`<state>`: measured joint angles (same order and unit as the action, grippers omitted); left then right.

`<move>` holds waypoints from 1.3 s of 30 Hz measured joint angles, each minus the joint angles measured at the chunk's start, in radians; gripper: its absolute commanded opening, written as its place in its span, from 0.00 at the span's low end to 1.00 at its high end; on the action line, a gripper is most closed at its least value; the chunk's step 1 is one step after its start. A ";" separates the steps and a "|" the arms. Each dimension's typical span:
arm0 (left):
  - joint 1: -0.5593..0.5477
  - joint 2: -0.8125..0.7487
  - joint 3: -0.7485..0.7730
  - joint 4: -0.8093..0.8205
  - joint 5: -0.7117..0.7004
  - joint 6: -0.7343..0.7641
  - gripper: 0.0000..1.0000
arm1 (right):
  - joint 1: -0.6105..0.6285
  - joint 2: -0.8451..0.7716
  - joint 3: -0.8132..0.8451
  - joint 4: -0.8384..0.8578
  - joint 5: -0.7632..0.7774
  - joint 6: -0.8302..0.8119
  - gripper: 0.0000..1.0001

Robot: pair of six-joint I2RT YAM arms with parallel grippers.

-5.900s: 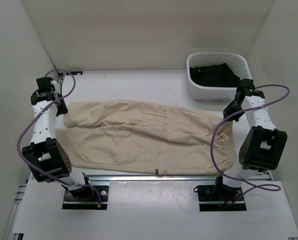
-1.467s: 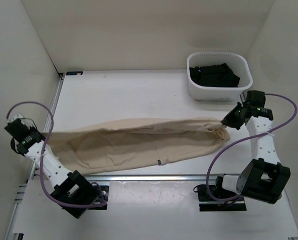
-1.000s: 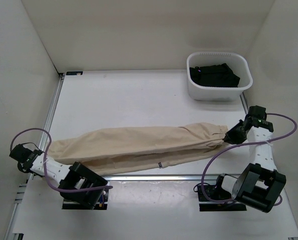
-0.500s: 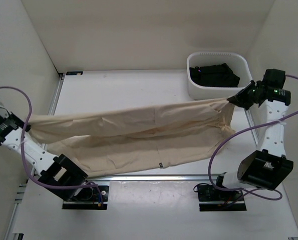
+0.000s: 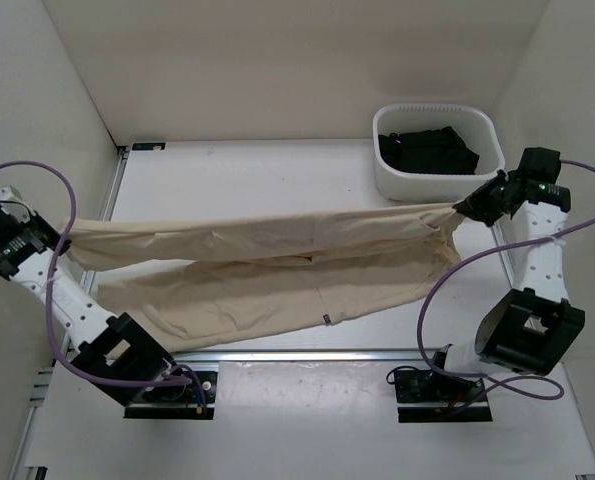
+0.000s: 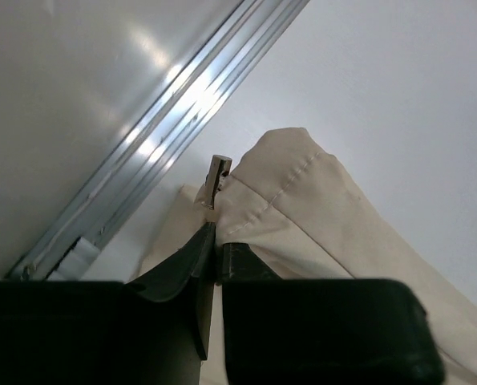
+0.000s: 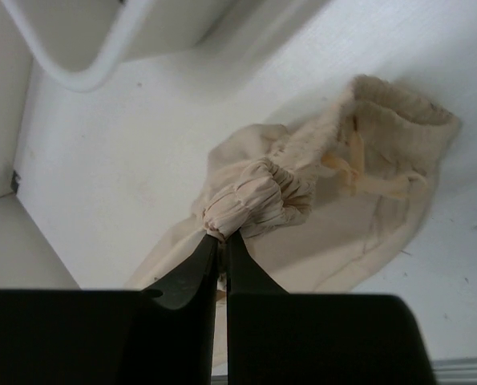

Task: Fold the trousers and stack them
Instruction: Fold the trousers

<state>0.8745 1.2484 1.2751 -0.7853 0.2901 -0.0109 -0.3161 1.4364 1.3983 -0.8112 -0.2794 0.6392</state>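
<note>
Top view: the trousers [image 5: 267, 265] are hanging stretched across the middle of the frame, between the left gripper [image 5: 59, 238] at the left edge and the right gripper [image 5: 464, 207] at the right. The lower fold is sagging onto the table [image 5: 247, 175] near bottom centre. The white bin [image 5: 392, 182] with dark clothes is sitting upper right.

Left wrist: the left gripper [image 6: 216, 241] fingers are pressing together, pinching a stitched hem corner mid-frame. A metal rail [image 6: 158, 136] is running diagonally through the upper left.

Right wrist: the right gripper [image 7: 220, 241] fingers are pinching the bunched elastic band at centre, and the rest of the cloth is draping off to the right.
</note>
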 measured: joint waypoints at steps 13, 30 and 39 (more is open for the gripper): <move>0.198 -0.300 -0.681 0.083 -0.224 0.004 0.24 | -0.121 -0.369 -0.587 0.003 0.211 0.032 0.00; 0.264 -0.329 -0.673 -0.074 -0.410 0.011 0.77 | -0.224 -0.292 -0.631 -0.018 0.298 0.034 0.67; 0.282 -0.341 -0.168 -0.377 -0.279 0.011 0.79 | -0.073 -0.335 -0.485 -0.034 0.334 -0.001 0.61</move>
<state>1.1564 0.9070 1.1072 -1.1618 0.0109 0.0006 -0.3889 1.1015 0.9134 -0.8448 0.0544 0.6384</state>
